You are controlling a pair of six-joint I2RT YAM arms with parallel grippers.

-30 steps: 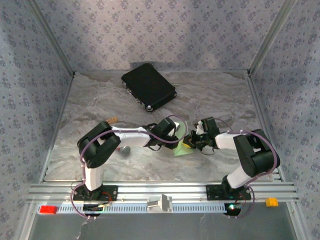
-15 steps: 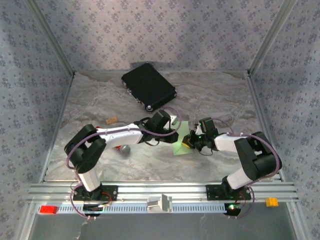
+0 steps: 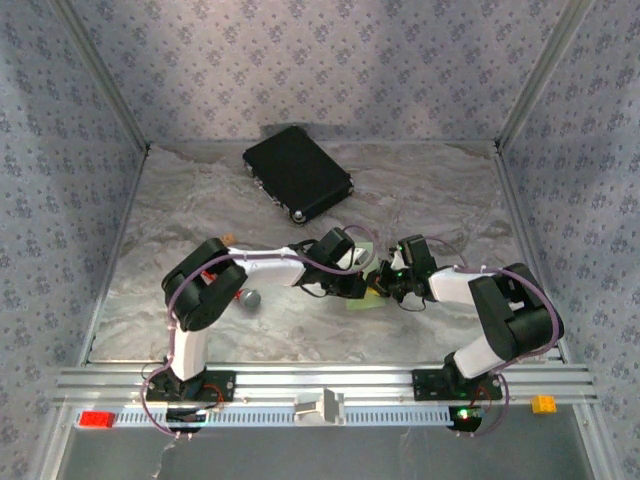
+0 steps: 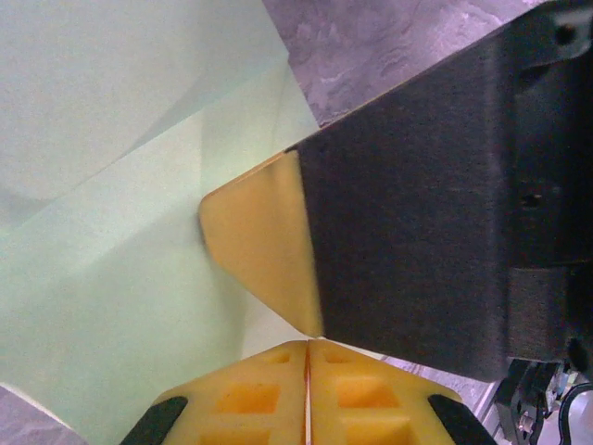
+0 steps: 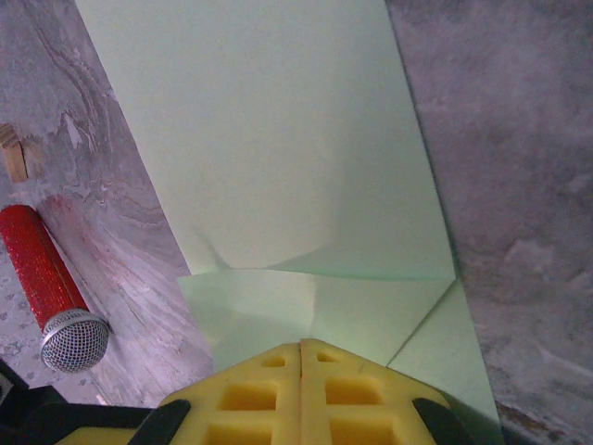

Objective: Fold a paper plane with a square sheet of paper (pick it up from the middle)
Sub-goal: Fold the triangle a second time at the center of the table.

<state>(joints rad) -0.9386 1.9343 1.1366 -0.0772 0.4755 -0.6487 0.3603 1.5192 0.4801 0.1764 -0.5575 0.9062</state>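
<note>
Closest up, the right tool [image 5: 302, 357] has its yellow pads pressed flat together. The folded corner of the square sheet of paper [image 5: 278, 139] runs straight into the seam, so it's clamped on the paper, though the bit actually between the pads is hidden. The left tool [image 4: 308, 357] is shut too: pads together at the sheet's edge, light-green paper going in under them. It isn't pinched, though; the tool is just moving over the sheet. One yellow fingertip [image 4: 259, 246] of the right tool lies on the paper just beside the left tool, and its black body blocks most of the right side of that view. The sheet is creased, with overlapping layers and a little buckle near the right tool's pads; can't tell how many folds there are. From above, the two tools meet nose to nose over the middle of the counter [image 3: 200, 200] and cover most of the sheet, so just green slivers poke out. Over on the left arm's side, a red-handled thing with a grey mesh head [image 5: 51, 292] lies on the counter apart from the paper, its handle tucked under the left arm in the top view. A small wooden block [image 5: 13, 153] is cut off by the frame edge. Way at the back sits the black case [image 3: 297, 172], well apart from everything.
</note>
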